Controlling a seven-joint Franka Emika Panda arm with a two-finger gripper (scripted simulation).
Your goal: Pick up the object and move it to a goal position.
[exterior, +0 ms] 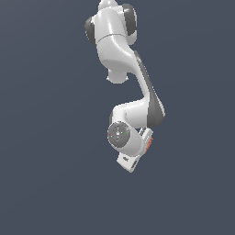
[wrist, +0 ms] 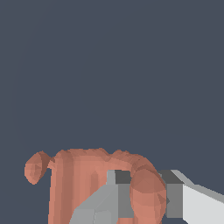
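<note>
Wrist view: gripper (wrist: 148, 199) has its two grey fingers (wrist: 119, 197) pinching a rounded lobe of the orange-red object (wrist: 74, 183), the ridged body spreading out toward 9 o'clock of the pinch. Exterior view: only an orange sliver of the object (exterior: 149, 145) shows, at 3 o'clock of the wrist. Judged step: carry phase. No goal marker is visible, so the next move calls for steady travel without loosening the grip.
</note>
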